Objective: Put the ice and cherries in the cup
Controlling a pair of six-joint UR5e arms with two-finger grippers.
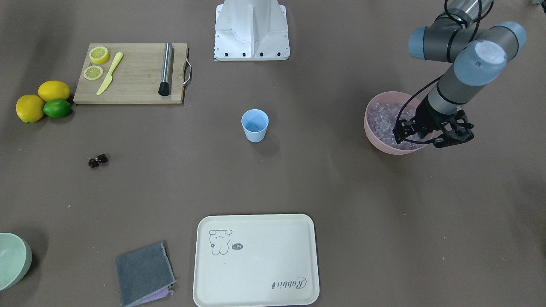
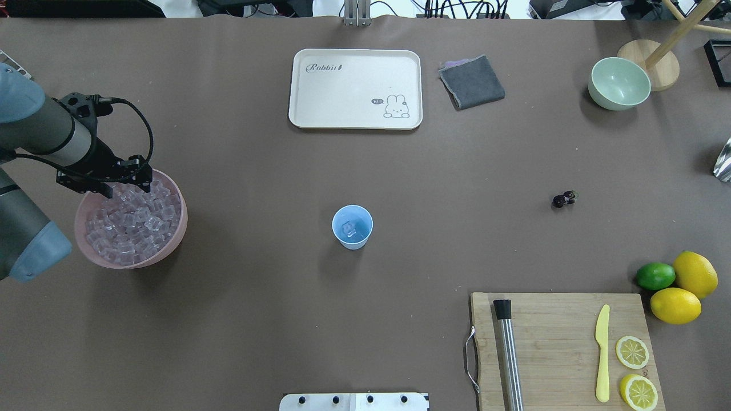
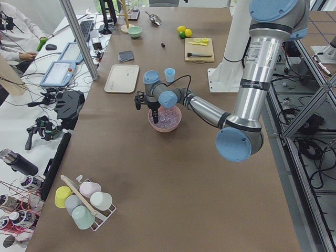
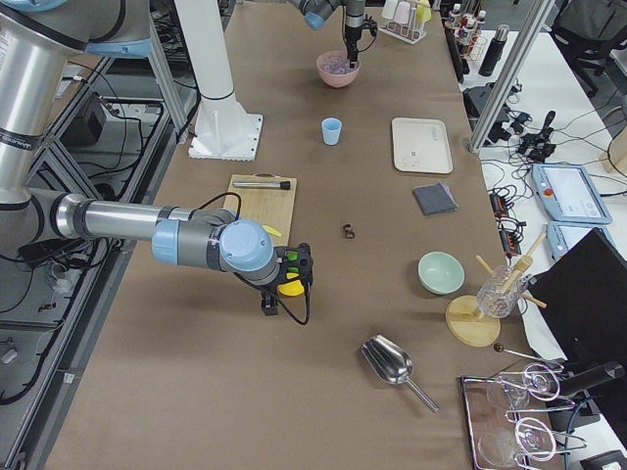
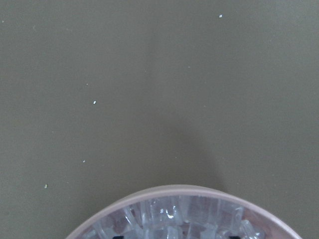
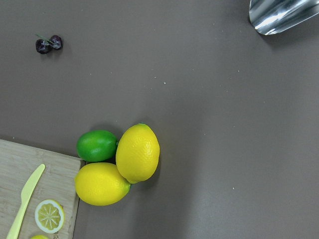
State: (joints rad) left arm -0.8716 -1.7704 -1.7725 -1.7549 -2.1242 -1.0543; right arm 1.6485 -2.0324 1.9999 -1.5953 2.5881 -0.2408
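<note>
The light blue cup [image 2: 352, 226] stands upright mid-table with one ice cube [image 2: 349, 229] inside. It also shows in the front view [image 1: 255, 125]. The pink bowl [image 2: 178, 220] on the robot's left holds many clear ice cubes [image 2: 134, 222]. My left gripper [image 2: 125, 187] is above the bowl, over the cubes, with its jaws apart. It also shows in the front view [image 1: 417, 137]. The cherries [image 2: 563, 198] lie on the table to the right of the cup and show in the right wrist view [image 6: 48, 44]. My right gripper [image 4: 266, 304] hovers near the lemons; it is open.
A cream tray [image 2: 355, 87], a grey cloth [image 2: 472, 81] and a pale green bowl [image 2: 619, 83] sit at the far side. A cutting board [image 2: 557, 342] holds a muddler [image 2: 507, 354], a yellow knife and lemon slices. Lemons [image 2: 675, 305] and a lime [image 2: 655, 275] lie beside it. A metal scoop [image 6: 279, 15] is nearby.
</note>
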